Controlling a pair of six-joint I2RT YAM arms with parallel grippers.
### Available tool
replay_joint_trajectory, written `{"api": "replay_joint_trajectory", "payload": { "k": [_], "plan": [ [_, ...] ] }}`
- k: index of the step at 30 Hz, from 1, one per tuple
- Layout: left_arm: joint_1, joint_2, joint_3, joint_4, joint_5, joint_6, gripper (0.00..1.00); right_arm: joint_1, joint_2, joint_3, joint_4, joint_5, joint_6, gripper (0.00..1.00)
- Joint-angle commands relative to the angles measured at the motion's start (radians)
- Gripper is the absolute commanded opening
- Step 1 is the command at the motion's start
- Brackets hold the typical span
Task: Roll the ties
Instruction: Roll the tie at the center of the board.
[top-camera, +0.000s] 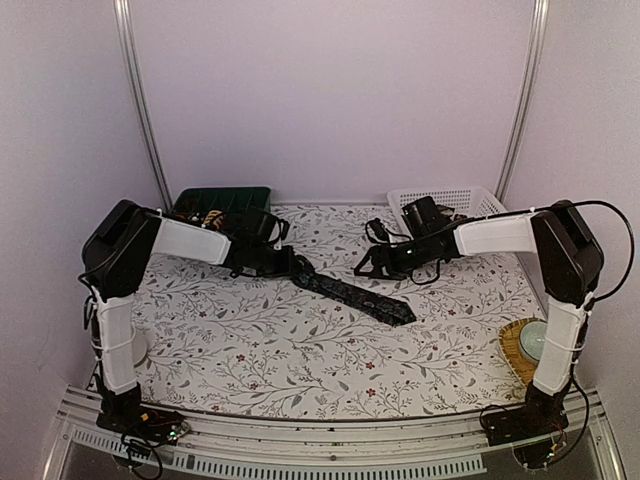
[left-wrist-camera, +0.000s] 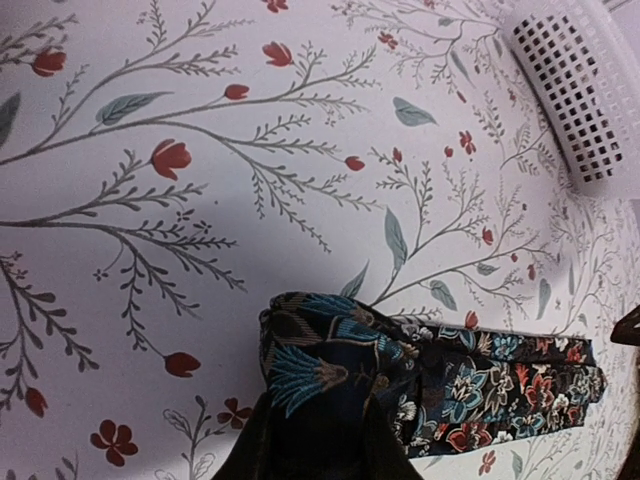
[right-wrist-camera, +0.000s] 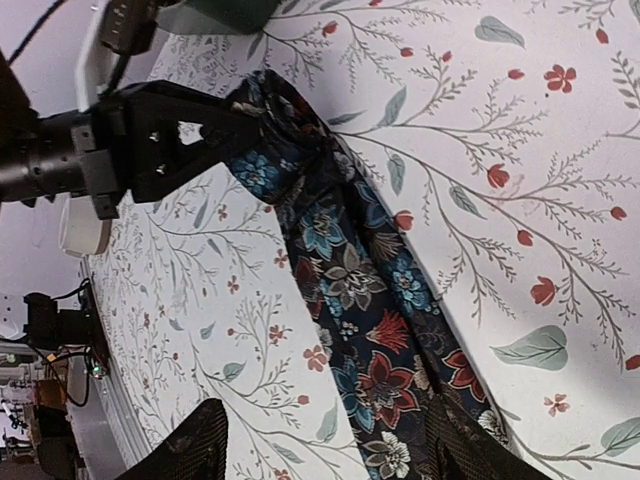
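The right claw (right-wrist-camera: 330, 445) stood wide open, straddling the dark floral tie (right-wrist-camera: 350, 280); the left claw (right-wrist-camera: 245, 115) was clamped tight on the tie's folded end.

Plain white walls (top-camera: 330, 90), floral tablecloth (top-camera: 300, 350)
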Motion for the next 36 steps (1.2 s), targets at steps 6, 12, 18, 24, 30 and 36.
{"api": "replay_joint_trajectory", "payload": {
  "k": [6, 12, 18, 24, 30, 36],
  "plan": [
    [-0.133, 0.106, 0.245, -0.448, -0.459, 0.113, 0.08, 0.014, 0.102, -0.044, -0.042, 0.114, -0.045, 0.67],
    [-0.215, 0.19, 0.382, -0.582, -0.685, 0.132, 0.08, 0.013, 0.064, -0.121, 0.011, 0.073, -0.01, 0.67],
    [-0.3, 0.261, 0.492, -0.658, -0.9, 0.186, 0.07, 0.012, 0.017, -0.212, 0.092, 0.014, 0.046, 0.67],
    [-0.396, 0.317, 0.558, -0.613, -1.016, 0.328, 0.08, 0.011, -0.042, -0.262, 0.127, 0.027, 0.091, 0.69],
    [-0.439, 0.327, 0.536, -0.526, -0.971, 0.426, 0.1, -0.004, -0.137, -0.273, 0.095, 0.098, 0.106, 0.73],
    [-0.476, 0.335, 0.483, -0.441, -0.874, 0.522, 0.16, -0.031, -0.312, -0.272, 0.039, 0.181, 0.122, 0.75]
  ]
}}
